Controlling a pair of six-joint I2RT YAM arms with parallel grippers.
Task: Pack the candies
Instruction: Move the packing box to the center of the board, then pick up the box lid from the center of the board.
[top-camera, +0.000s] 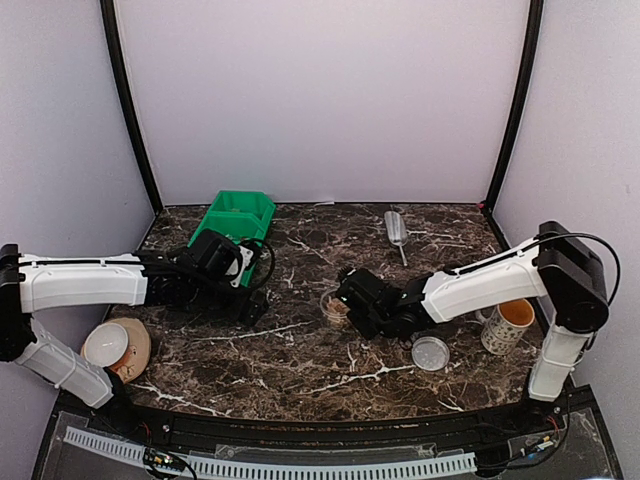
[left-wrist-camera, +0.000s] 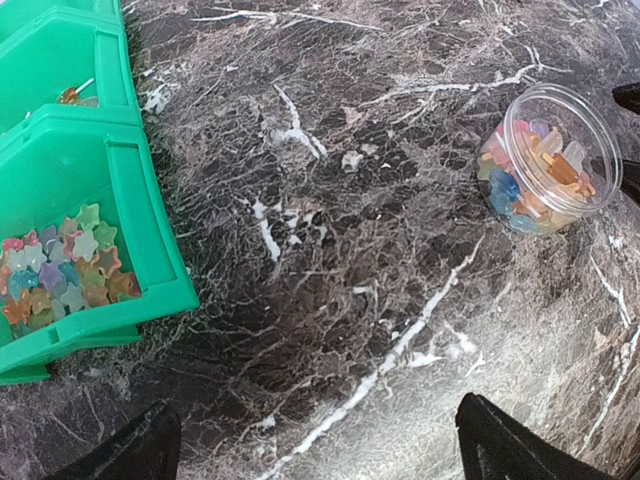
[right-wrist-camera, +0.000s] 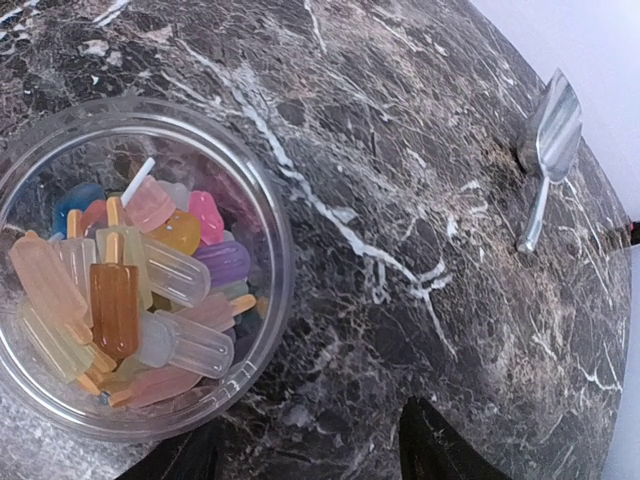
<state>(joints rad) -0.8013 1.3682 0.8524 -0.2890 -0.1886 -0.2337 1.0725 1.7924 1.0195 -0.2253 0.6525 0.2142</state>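
Small colourful candies, shaped like ice lollies, fill a clear round tub standing open on the marble table. My right gripper is open just beside this tub, its left finger at the tub's rim, and only bare table lies between its jaws. More candies, star-shaped, lie in the front compartment of the green bin. My left gripper is wide open over bare table between the bin and the tub. From above, the left gripper and right gripper flank the tub.
The tub's clear lid lies flat near the right arm, with a mug to its right. A metal scoop rests at the back right. A bowl on a plate sits at the left front edge.
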